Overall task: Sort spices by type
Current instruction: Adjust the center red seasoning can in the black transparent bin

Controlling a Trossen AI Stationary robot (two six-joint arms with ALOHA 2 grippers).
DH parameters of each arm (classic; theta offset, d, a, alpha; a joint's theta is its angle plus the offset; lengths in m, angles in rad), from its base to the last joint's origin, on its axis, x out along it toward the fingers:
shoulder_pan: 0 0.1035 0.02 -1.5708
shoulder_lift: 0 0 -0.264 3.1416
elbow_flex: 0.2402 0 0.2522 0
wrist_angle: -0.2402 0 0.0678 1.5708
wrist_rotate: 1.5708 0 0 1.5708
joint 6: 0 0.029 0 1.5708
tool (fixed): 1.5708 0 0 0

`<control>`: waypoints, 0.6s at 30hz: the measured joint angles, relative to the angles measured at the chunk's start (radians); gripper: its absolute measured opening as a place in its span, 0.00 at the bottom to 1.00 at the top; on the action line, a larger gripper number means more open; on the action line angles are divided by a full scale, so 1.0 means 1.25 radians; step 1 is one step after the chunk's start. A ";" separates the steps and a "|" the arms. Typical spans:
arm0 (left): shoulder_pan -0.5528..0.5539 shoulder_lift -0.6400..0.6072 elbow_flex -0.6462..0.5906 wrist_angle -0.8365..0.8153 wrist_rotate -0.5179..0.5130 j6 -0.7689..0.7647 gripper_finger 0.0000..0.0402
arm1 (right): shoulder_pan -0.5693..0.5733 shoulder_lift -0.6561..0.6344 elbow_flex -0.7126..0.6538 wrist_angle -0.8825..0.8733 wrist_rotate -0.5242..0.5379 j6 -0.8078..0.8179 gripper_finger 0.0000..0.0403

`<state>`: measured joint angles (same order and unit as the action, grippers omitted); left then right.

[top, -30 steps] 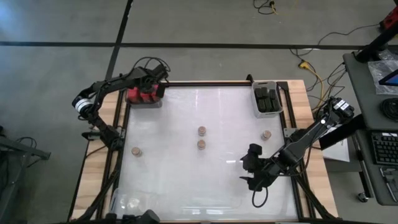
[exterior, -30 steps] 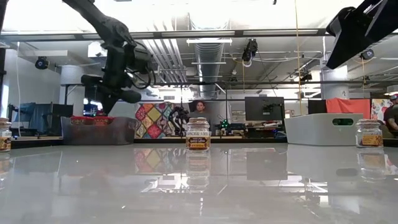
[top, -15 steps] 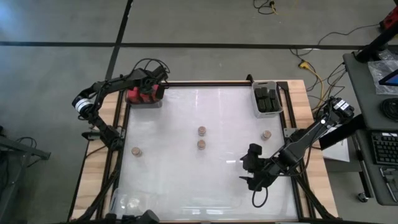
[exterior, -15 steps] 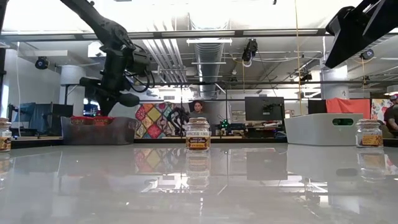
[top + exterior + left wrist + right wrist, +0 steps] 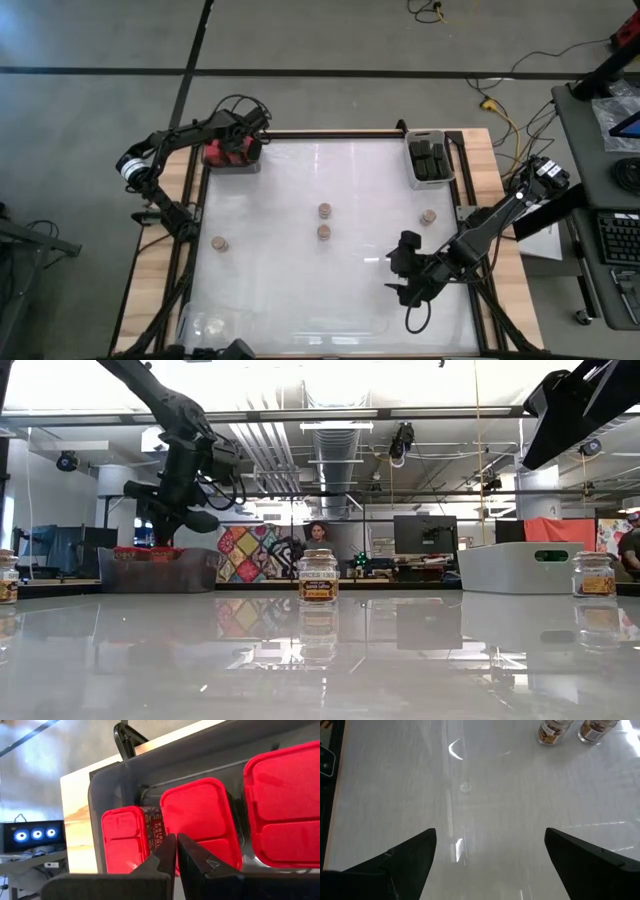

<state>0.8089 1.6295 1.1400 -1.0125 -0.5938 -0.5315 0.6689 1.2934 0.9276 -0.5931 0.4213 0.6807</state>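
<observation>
My left gripper (image 5: 176,845) is shut and hovers just above the red blocky spice containers (image 5: 197,820) lying in the grey bin (image 5: 230,157) at the table's far-left corner; in the low view the left gripper (image 5: 190,518) stands above the bin's rim. Black blocky containers (image 5: 430,160) fill a white bin at the far right. Several tan-topped jars stand upright on the table: two in the middle (image 5: 325,211) (image 5: 323,232), one on the left (image 5: 219,243), one on the right (image 5: 428,217). My right gripper (image 5: 402,268) is open and hovers over bare table, near right.
A clear bin (image 5: 208,323) sits at the near-left corner. The right wrist view shows two jars (image 5: 550,732) ahead of the open fingers. Wide bare table (image 5: 300,290) lies between the jars. A person sits in the room behind the table (image 5: 318,535).
The left gripper has shifted a little over the grey bin and tipped from pointing down toward more level. The jars and the right arm have stayed where they were.
</observation>
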 joint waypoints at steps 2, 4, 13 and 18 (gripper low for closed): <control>0.000 0.000 0.000 0.000 0.000 0.000 0.00 | 0.000 0.000 0.000 0.000 0.000 0.000 0.90; 0.000 -0.001 0.000 0.004 0.001 0.000 0.00 | -0.001 0.000 0.000 0.000 0.001 0.000 0.90; -0.026 -0.015 0.006 0.070 0.048 -0.006 0.00 | -0.015 0.000 0.000 0.000 0.001 -0.011 0.90; -0.030 0.000 0.002 0.079 0.049 -0.004 0.00 | -0.017 0.000 0.000 0.001 0.001 -0.011 0.90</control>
<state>0.7712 1.6297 1.1421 -0.9132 -0.5320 -0.5365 0.6472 1.2934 0.9279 -0.5919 0.4221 0.6670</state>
